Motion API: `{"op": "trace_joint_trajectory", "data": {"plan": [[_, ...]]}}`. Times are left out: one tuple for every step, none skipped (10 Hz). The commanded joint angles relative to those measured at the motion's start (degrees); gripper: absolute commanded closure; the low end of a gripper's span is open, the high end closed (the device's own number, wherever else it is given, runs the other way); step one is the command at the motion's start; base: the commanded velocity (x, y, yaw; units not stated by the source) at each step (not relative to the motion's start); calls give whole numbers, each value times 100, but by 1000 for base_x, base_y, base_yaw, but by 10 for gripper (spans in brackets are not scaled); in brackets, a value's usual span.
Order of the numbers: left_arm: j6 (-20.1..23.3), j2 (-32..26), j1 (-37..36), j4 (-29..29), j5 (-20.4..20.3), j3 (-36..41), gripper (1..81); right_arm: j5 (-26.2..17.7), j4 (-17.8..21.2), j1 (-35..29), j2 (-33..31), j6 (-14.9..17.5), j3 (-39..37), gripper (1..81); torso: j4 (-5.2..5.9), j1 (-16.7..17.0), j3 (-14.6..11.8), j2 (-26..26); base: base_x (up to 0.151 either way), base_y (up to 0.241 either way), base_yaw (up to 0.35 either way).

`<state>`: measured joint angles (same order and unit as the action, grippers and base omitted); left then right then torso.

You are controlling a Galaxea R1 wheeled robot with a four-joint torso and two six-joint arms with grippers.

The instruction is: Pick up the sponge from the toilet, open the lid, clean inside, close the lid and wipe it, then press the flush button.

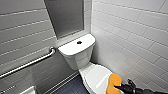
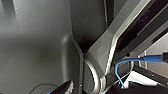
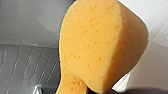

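The right pincer (image 1: 119, 87) is shut tight on the narrow middle of the sponge (image 1: 115, 82). The orange sponge sticks out from it, over the near right part of the lid (image 1: 96, 76). I cannot tell if the sponge touches the lid or hangs just above it.

The lid is down flat on the toilet (image 1: 76, 56), so I think the picking-up step is done and the lid is not yet opened. It could also be the wiping step, as both look the same here.

To open the lid, something must get under its near edge and tip it back toward the tank. The sponge must stay held. The flush button (image 1: 79, 42) sits far back on the tank top, well apart from the pincer.
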<state>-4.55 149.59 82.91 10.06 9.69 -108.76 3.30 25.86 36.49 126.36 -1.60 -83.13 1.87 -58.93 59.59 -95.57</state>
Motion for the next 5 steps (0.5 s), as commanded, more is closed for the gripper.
{"op": "trace_joint_trajectory", "data": {"plan": [[33, -43, 28, -65, 481, 57, 10, -497, 911, -1181, 436, -42, -966, 811, 0, 0, 0, 0, 0, 0, 0], [33, -43, 29, -74, 481, 57, 10, -506, 1104, -1348, 673, -42, -1282, 811, 0, 0, 0, 0, 0, 0, 0], [33, -43, 29, -74, 481, 57, 10, -514, 1315, -1481, 946, -42, -1659, 811, 0, 0, 0, 0, 0, 0, 0], [33, -43, 28, -83, 481, 57, 10, -576, 1561, -1586, 1244, -51, -2046, 811, 0, 0, 0, 0, 0, 0, 0], [33, -43, 29, -92, 481, 57, 10, -743, 1729, -1692, 1604, -51, -2555, 811, 0, 0, 0, 0, 0, 0, 0]]}}
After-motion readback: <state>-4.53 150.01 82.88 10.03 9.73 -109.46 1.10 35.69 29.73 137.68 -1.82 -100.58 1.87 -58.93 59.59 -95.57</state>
